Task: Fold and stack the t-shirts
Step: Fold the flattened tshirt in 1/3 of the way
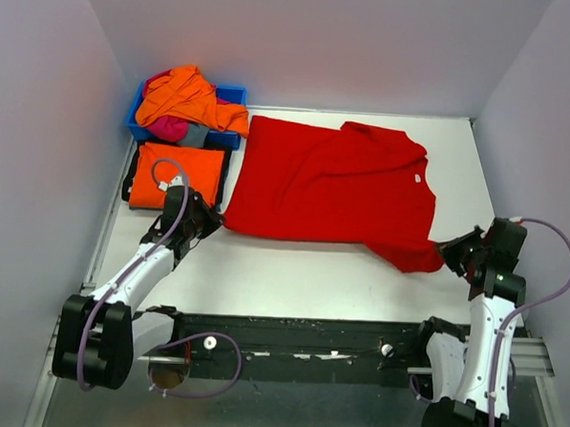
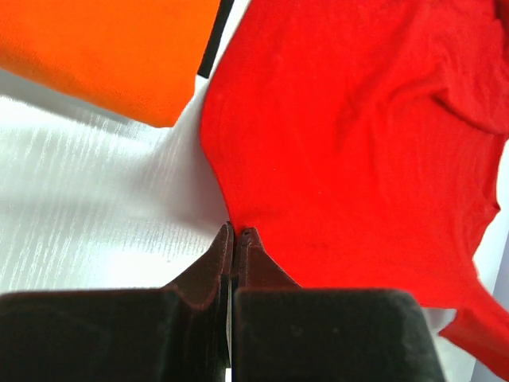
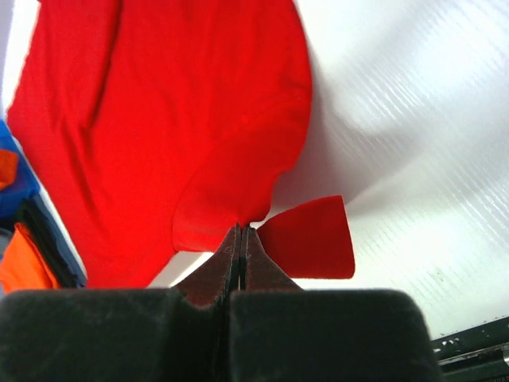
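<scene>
Red t-shirt (image 1: 334, 183) lies spread across the middle of the table (image 1: 291, 281), collar toward the right, cloth rumpled on the far right side.

- Left gripper (image 2: 237, 232): fingers closed on the shirt's near-left corner. Only the very edge of the cloth seems to sit between the tips.
- Right gripper (image 3: 241, 229): fingers closed on the near-right corner, pinching a bunched fold with a small flap sticking out to the right.
- Folded orange shirt (image 1: 177, 174) lies just left of the red one, near the left gripper. Blue bin (image 1: 232, 94) at far left holds a heap of orange, pink and grey shirts.

Risks, as I judge them:
- Left bite is thin, so a lift or pull could slip the corner free and drop that side.
- Right pinch is on a bunch, so the fold may come out skewed or carry a crease.
- Uneven lifting would drag the shirt sideways.
- A sweep to the left could snag or shove the folded orange shirt.
</scene>
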Available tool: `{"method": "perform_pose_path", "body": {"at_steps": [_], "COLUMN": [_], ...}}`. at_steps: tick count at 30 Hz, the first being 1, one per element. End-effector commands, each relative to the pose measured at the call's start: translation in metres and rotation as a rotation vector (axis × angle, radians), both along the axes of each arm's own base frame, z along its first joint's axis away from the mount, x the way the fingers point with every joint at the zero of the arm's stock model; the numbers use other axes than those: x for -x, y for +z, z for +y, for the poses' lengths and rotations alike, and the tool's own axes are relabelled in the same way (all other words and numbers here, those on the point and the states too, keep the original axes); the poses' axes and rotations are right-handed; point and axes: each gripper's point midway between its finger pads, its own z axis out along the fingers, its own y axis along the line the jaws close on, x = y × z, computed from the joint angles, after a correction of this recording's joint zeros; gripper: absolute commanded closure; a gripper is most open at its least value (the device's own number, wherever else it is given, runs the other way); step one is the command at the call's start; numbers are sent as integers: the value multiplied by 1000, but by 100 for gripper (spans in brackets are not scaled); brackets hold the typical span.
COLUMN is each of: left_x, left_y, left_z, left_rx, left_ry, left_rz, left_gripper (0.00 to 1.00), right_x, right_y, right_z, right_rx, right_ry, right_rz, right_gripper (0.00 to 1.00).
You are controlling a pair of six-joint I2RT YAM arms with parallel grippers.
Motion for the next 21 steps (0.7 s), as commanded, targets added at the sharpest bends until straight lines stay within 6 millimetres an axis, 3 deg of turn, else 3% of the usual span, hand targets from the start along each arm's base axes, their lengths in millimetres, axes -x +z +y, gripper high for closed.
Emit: {"method": "perform_pose_path", "body": {"at_steps": [1, 6, 9, 11, 16, 21], "left_x": [-11, -3, -1, -8, -24, -46], "left_y": [14, 7, 1, 9, 17, 23], "left_z": [-4, -1, -4, -7, -11, -17], "left_rx": [-9, -12, 10, 19, 30, 49], "left_ry": [-26, -14, -20, -29, -20, -26], "left_rz": [-27, -26, -11, -36, -48, -40], "left_gripper": [100, 100, 100, 100, 100, 100], "right_x": [9, 26, 18, 11, -9, -38], "right_y": [16, 5, -1, -6, -8, 2], "right_z": [-14, -1, 7, 10, 1, -11], "right_rx": [31, -1, -40, -62, -68, -71], "right_ry": [-93, -96, -67, -46, -40, -57], "right_rz": [63, 32, -43, -42, 11, -8], "right_gripper": [99, 99, 99, 99, 99, 99]}}
